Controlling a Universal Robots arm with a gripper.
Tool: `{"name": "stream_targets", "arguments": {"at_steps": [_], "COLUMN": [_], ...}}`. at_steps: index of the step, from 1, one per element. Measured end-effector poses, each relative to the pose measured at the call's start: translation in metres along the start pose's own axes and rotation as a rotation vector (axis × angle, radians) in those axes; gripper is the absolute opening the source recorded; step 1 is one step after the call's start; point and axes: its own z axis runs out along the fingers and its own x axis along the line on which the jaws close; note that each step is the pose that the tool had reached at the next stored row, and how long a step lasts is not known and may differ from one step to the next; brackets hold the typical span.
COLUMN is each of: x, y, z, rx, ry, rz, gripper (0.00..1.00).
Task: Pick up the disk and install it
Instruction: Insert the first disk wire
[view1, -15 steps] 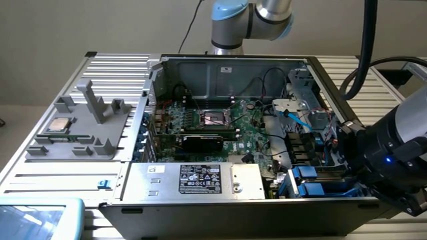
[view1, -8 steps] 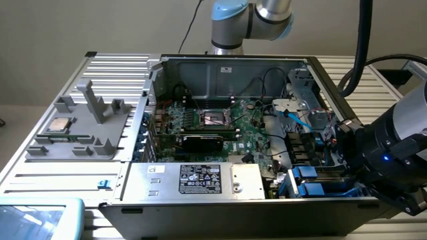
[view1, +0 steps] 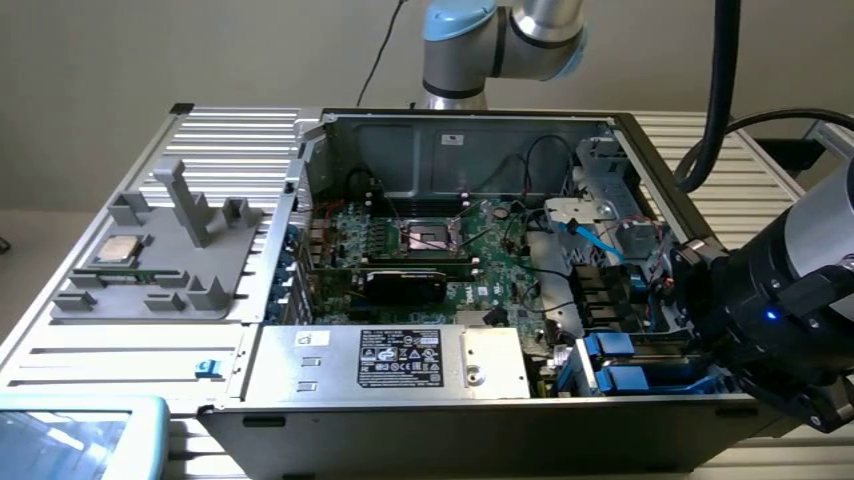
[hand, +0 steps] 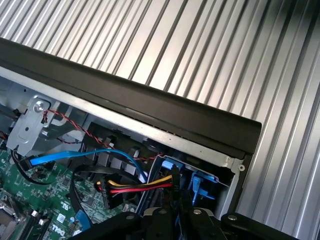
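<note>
Item: disk (hand: 200, 186), blue-framed, in the drive bay of the open computer case (view1: 454, 150), exterior view's right. Probably dense, rigid, shock-sensitive; best held by the carrier edges. End effector (hand: 178, 204) just beside it; grip cannot be told.

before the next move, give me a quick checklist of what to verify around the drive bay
1. Disk in the drive bay: its blue carrier sits inside the bay at the case corner: ok.
2. Disk pushed fully home: cannot tell.
3. Grip on the disk: cannot tell.
4. Cables clear of the bay: the red, yellow and black cable bundle lies right against the bay's edge: not ok.
5. Arm's wrist clear of the case wall: close beside it, contact cannot tell.
6. CPU chip out of the way: rests on the grey fixture outside the case: ok.
</note>
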Motion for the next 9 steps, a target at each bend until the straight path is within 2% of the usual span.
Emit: {"name": "stream_targets", "arguments": {"at_steps": [9], "x": [0.0001], "y": [0.0001], "z": [-0.0004], "rx": [0.0030], "ry": [-0.0074], "rz": [-0.001], "gripper": [0.16]}}
